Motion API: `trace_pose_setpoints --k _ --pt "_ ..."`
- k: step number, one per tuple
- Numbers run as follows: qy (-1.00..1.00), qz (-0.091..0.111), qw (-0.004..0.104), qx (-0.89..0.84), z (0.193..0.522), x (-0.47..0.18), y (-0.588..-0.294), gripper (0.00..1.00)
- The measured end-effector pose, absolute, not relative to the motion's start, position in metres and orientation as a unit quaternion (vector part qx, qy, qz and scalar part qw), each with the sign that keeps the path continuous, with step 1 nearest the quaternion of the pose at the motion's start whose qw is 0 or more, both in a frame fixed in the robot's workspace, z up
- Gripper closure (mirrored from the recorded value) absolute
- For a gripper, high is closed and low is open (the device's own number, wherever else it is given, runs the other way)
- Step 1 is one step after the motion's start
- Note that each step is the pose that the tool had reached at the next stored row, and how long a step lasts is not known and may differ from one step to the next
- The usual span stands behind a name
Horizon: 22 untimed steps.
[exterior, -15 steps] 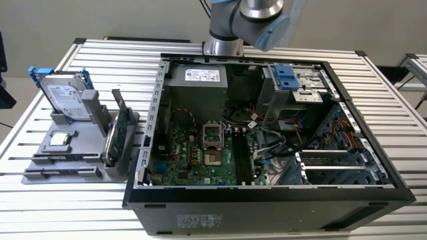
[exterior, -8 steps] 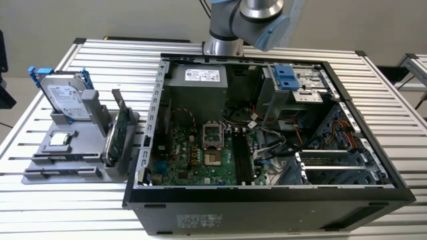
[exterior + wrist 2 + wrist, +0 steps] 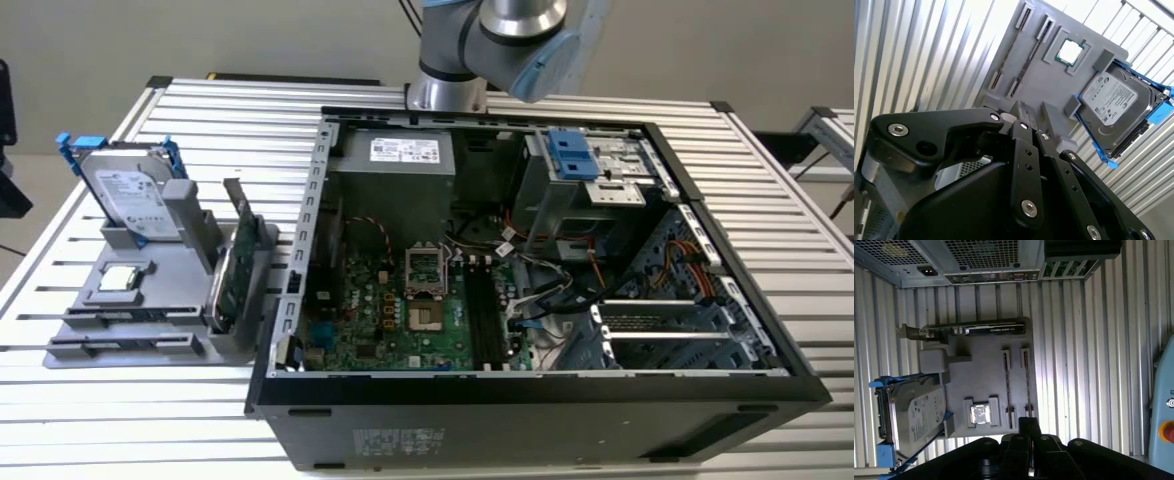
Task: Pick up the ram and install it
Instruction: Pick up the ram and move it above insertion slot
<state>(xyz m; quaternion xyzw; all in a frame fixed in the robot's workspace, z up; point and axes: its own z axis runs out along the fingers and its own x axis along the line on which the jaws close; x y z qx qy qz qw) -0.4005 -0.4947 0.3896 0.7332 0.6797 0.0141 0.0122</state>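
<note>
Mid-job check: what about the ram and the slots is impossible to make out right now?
The ram: edge-on in the first wrist view, too thin to tell from its tray slot; near end hidden by the gripper.
The motherboard slots: too small in the exterior view to tell empty or filled.
The arm: cut off by the exterior view's top edge.

Grey tray, silver HDD w/ blue bracket, black case.
</note>
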Motion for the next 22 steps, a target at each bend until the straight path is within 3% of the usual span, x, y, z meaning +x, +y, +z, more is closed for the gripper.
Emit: trace_pose_setpoints --k 10,11,22 --pt "0.667 0.014 0.012 0.745 0.3896 -0.4005 -0.4947 1.00" --pt "0.666 0.014 0.012 0.746 0.3896 -0.4005 -0.4947 0.00" --pt "0.651 0.014 0.013 0.759 0.3896 -0.4005 -0.4947 0.00"
